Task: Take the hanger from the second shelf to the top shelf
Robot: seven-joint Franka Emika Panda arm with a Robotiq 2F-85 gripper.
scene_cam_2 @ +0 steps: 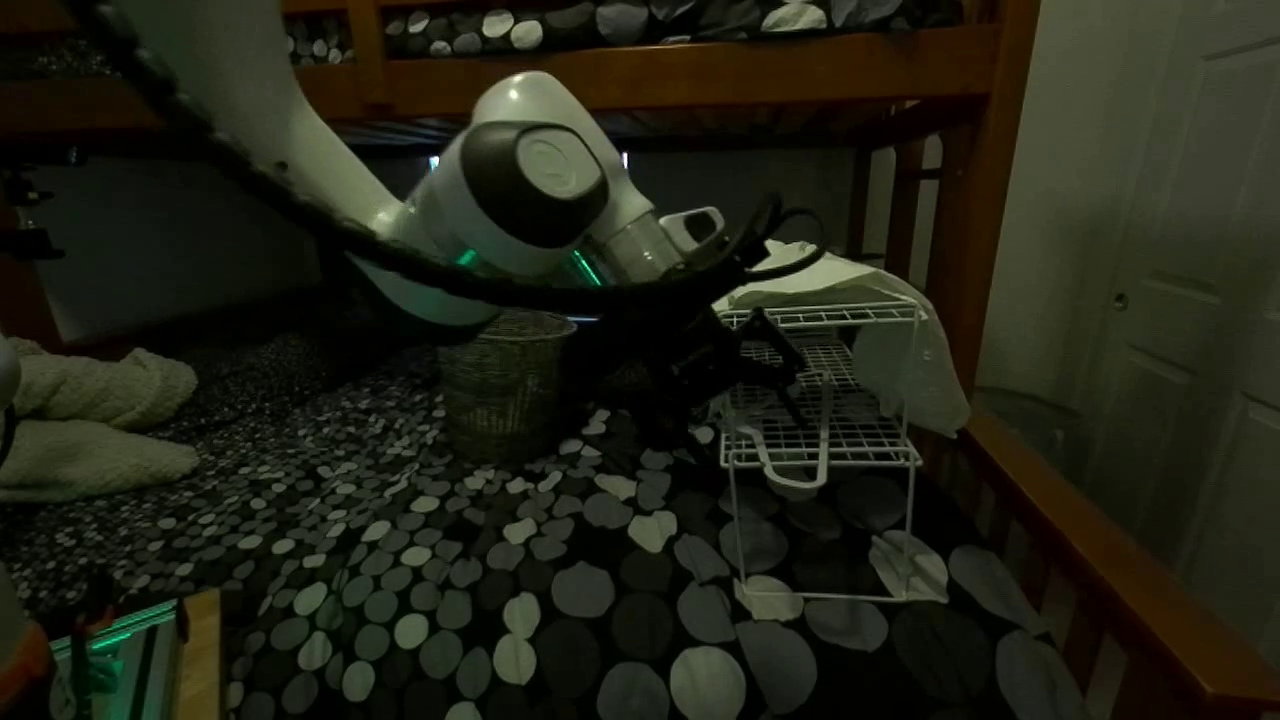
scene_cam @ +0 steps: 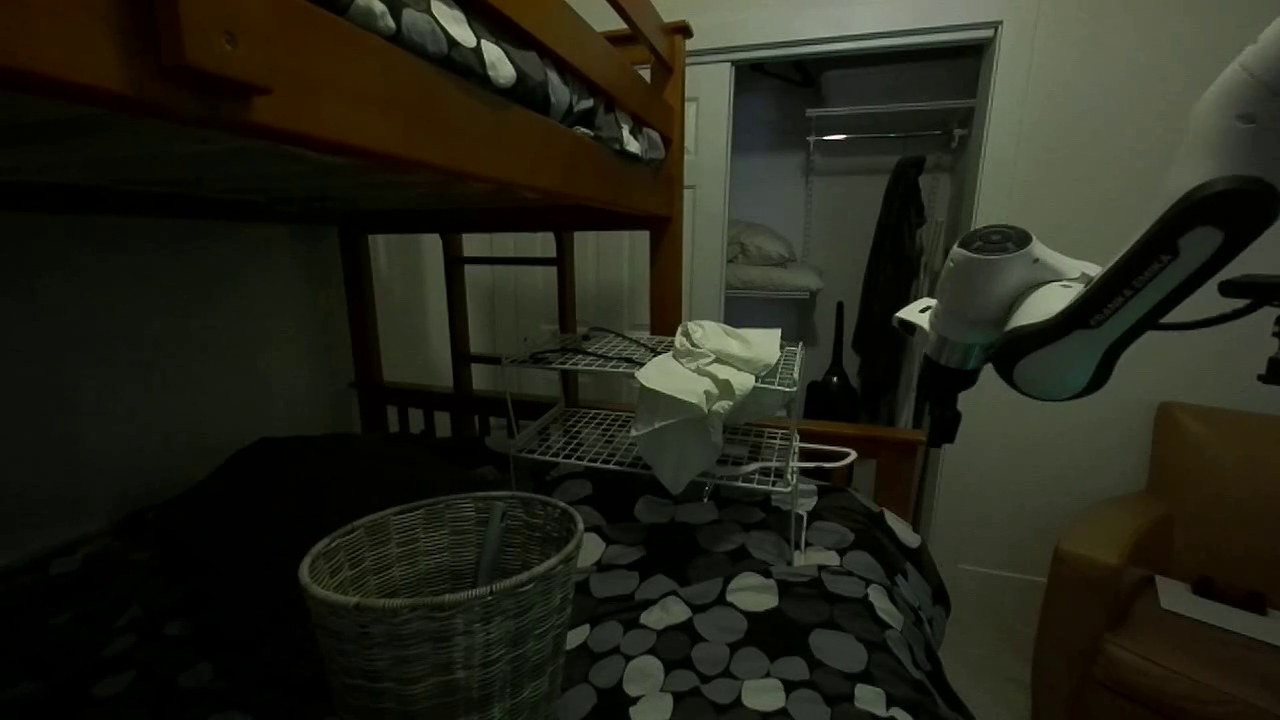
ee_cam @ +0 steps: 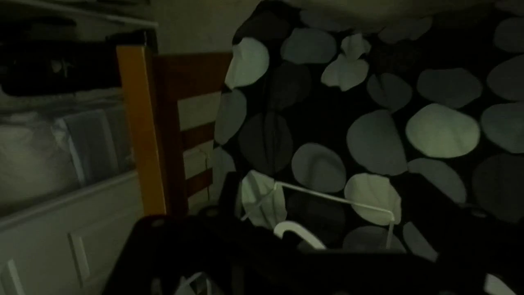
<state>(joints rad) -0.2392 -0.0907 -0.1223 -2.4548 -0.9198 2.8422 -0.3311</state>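
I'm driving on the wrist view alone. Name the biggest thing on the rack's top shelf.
Observer: A crumpled white sheet, cloth or plastic, I can't tell which; it hangs down past the edge of the top shelf.
Operator: Tell me how the hanger sits.
Observer: The white hanger is on the second shelf, one end jutting out beyond the edge.
Operator: Now check whether my gripper touches it.
Observer: It doesn't. In an exterior view, a gap shows between the gripper and the hanger's jutting end.
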